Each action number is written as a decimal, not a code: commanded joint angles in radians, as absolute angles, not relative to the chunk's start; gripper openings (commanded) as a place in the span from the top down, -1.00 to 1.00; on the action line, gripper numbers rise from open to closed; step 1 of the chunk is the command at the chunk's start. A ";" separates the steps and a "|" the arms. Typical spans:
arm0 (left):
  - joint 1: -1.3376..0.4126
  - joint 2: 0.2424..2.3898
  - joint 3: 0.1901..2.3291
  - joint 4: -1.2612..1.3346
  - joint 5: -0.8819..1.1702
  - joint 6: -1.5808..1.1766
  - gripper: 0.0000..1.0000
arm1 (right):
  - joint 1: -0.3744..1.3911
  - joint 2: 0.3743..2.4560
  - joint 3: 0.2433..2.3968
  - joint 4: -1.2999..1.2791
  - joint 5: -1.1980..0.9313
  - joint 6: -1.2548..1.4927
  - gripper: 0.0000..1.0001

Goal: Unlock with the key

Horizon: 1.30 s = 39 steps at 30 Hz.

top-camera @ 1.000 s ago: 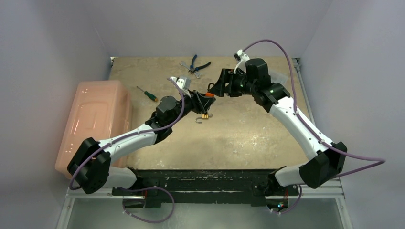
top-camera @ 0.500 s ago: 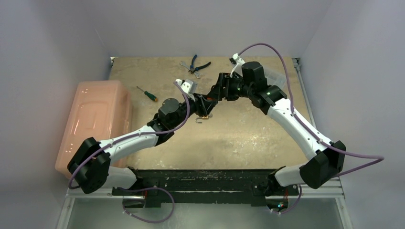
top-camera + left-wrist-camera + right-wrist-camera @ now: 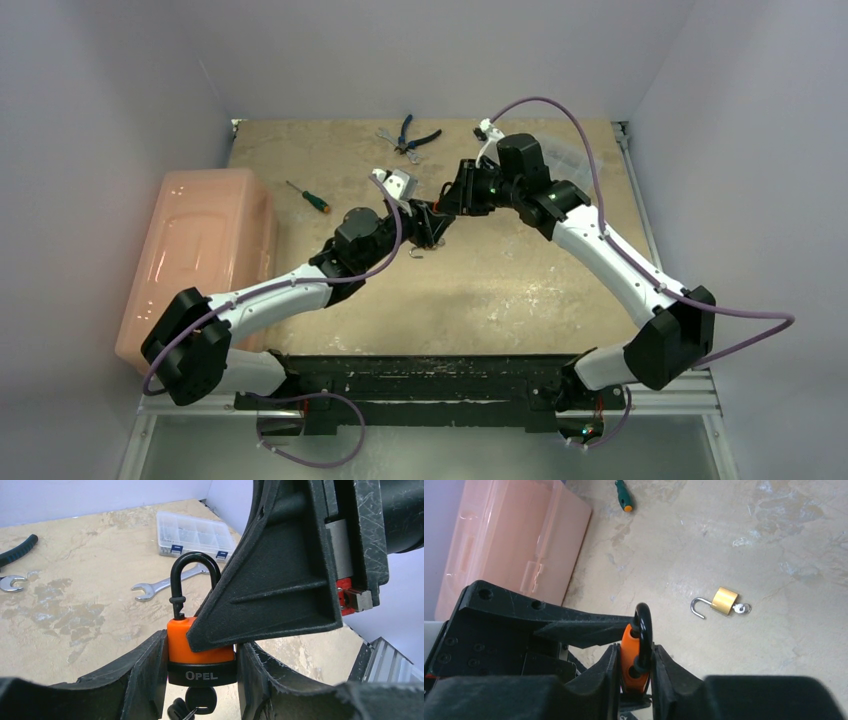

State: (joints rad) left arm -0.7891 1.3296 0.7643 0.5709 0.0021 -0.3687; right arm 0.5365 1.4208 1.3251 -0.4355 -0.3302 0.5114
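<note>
Inside the pinching left claw (image 3: pixel 201 647) sits an orange-and-black padlock (image 3: pixel 197 669), black-headed key (image 3: pixel 200 698) underneath; the right wrist view shows the right claw (image 3: pixel 635 652) pinching it, brass padlock (image 3: pixel 725 600) beyond.

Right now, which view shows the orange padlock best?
Left wrist: the orange padlock faces the camera, with its shackle, brand name and key visible. Right wrist sees it only edge-on; top external barely shows it, as it is mostly hidden.

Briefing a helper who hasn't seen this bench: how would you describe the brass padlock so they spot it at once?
Near the middle of the tan table lies the brass padlock, shackle open. Unlike the orange padlock held up in the left gripper, it is gold and lies free.
</note>
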 commanded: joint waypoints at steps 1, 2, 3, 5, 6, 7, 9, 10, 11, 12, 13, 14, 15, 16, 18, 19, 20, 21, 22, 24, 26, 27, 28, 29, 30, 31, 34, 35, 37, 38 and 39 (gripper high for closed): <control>-0.801 1.296 0.789 0.666 -0.021 -0.330 1.00 | 0.549 1.419 1.325 -0.438 -0.346 0.487 0.74; -0.801 1.295 0.787 0.666 -0.018 -0.326 1.00 | 0.549 1.417 1.324 -0.437 -0.346 0.484 0.85; -0.801 1.295 0.787 0.666 -0.013 -0.321 1.00 | 0.549 1.414 1.323 -0.434 -0.344 0.482 0.95; -0.801 1.293 0.793 0.660 -0.005 -0.310 0.95 | 0.549 1.401 1.315 -0.421 -0.337 0.479 1.00; -0.801 1.292 0.795 0.655 0.006 -0.301 0.78 | 0.549 1.395 1.308 -0.410 -0.336 0.477 1.00; -0.801 1.289 0.799 0.648 0.028 -0.291 0.59 | 0.549 1.388 1.300 -0.397 -0.342 0.474 1.00; -0.801 1.280 0.803 0.640 0.045 -0.285 0.21 | 0.547 1.368 1.283 -0.367 -0.360 0.476 1.00; -0.802 1.273 0.803 0.635 0.048 -0.281 0.07 | 0.548 1.353 1.270 -0.348 -0.353 0.477 1.00; -0.802 1.266 0.802 0.631 0.048 -0.277 -0.04 | 0.548 1.336 1.256 -0.328 -0.344 0.476 1.00; -0.802 1.260 0.802 0.631 0.038 -0.277 -0.24 | 0.548 1.319 1.244 -0.311 -0.335 0.471 1.00; -0.801 1.255 0.801 0.628 0.014 -0.277 -0.53 | 0.548 1.300 1.231 -0.288 -0.333 0.462 1.00; -0.801 1.249 0.804 0.617 0.004 -0.274 -0.69 | 0.548 1.283 1.219 -0.267 -0.332 0.453 1.00; -0.801 1.243 0.810 0.601 -0.024 -0.262 -0.76 | 0.546 1.265 1.204 -0.244 -0.331 0.443 1.00; -0.801 1.237 0.819 0.582 -0.033 -0.246 -0.80 | 0.546 1.250 1.190 -0.224 -0.325 0.434 1.00; -0.799 1.222 0.833 0.547 -0.025 -0.215 -0.82 | 0.546 1.223 1.162 -0.195 -0.303 0.423 1.00; -0.799 1.214 0.838 0.532 -0.009 -0.196 -0.84 | 0.545 1.212 1.153 -0.188 -0.296 0.418 1.00; -0.798 1.205 0.841 0.518 0.038 -0.173 -0.87 | 0.540 1.202 1.141 -0.178 -0.294 0.412 1.00; -0.795 1.195 0.843 0.514 0.085 -0.150 -0.88 | 0.538 1.191 1.133 -0.170 -0.293 0.406 1.00; -0.792 1.186 0.843 0.506 0.136 -0.126 -0.89 | 0.536 1.173 1.125 -0.160 -0.296 0.392 1.00; -0.783 1.170 0.844 0.496 0.239 -0.092 -0.90 | 0.534 1.147 1.114 -0.147 -0.296 0.365 1.00; -0.769 1.152 0.847 0.481 0.343 -0.061 -0.90 | 0.532 1.117 1.109 -0.148 -0.292 0.330 1.00; -0.764 1.145 0.850 0.466 0.393 -0.050 -0.89 | 0.530 1.099 1.103 -0.147 -0.297 0.311 1.00; -0.760 1.140 0.858 0.451 0.447 -0.036 -0.87 | 0.528 1.076 1.093 -0.138 -0.310 0.291 1.00; -0.756 1.141 0.870 0.430 0.494 -0.029 -0.84 | 0.527 1.050 1.082 -0.125 -0.333 0.274 1.00; -0.751 1.143 0.885 0.406 0.539 -0.023 -0.80 | 0.526 1.024 1.066 -0.111 -0.356 0.257 1.00; -0.744 1.150 0.903 0.377 0.586 -0.017 -0.76 | 0.526 0.995 1.051 -0.096 -0.385 0.245 1.00; -0.710 1.173 0.941 0.338 0.741 -0.020 -0.64 | 0.526 0.919 1.004 -0.047 -0.453 0.226 1.00; -0.699 1.183 0.950 0.340 0.776 -0.029 -0.62 | 0.526 0.893 0.985 -0.030 -0.482 0.224 1.00; -0.675 1.202 0.962 0.348 0.819 -0.051 -0.59 | 0.526 0.864 0.961 -0.006 -0.534 0.224 1.00; -0.667 1.211 0.970 0.349 0.836 -0.060 -0.58 | 0.526 0.853 0.951 0.007 -0.558 0.224 1.00; -0.660 1.217 0.974 0.351 0.850 -0.066 -0.58 | 0.525 0.844 0.943 0.022 -0.578 0.224 1.00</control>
